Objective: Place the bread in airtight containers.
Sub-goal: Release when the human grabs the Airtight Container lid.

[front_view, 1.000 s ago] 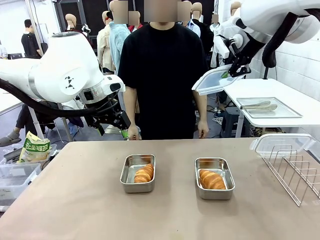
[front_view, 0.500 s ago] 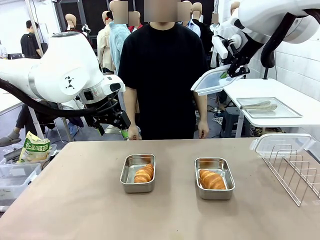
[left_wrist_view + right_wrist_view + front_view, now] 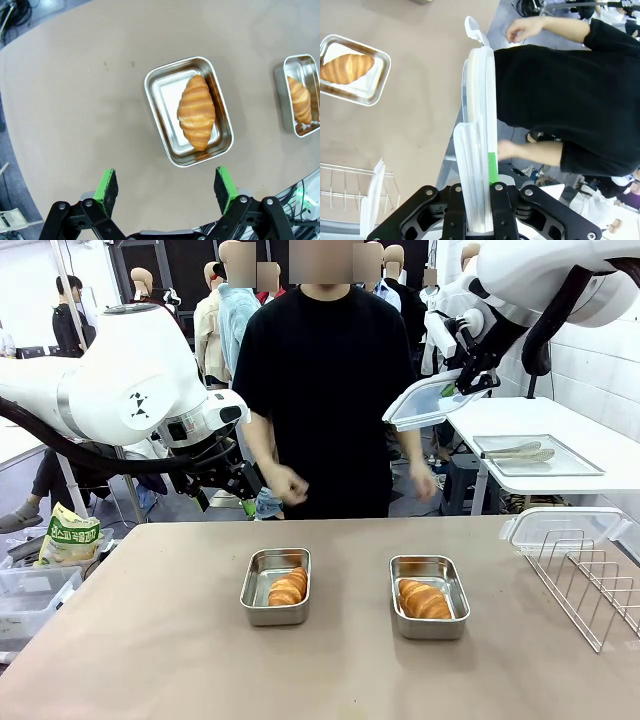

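Two steel airtight containers stand side by side mid-table, the left one (image 3: 256, 585) and the right one (image 3: 450, 592). A golden bread roll lies in each: one (image 3: 288, 586) on the left, one (image 3: 424, 599) on the right. My left gripper (image 3: 243, 490) hangs above the far table edge; in the left wrist view it (image 3: 165, 187) is open and empty above the left container (image 3: 156, 95) and its bread (image 3: 196, 111). My right gripper (image 3: 465, 380) is raised high at the right, shut on a clear plastic lid (image 3: 425, 405). The right wrist view shows that lid (image 3: 479, 130) edge-on between the jaws.
A person stands at the far edge, both hands (image 3: 288, 487) raised in front of the body. A wire rack (image 3: 585, 580) with another clear lid (image 3: 560, 525) sits at the table's right. A side table behind holds a flat tray (image 3: 580, 468) with tongs.
The person's hands have lifted from beside the body to waist height in front. Both arms, the lid and the containers have stayed where they were.
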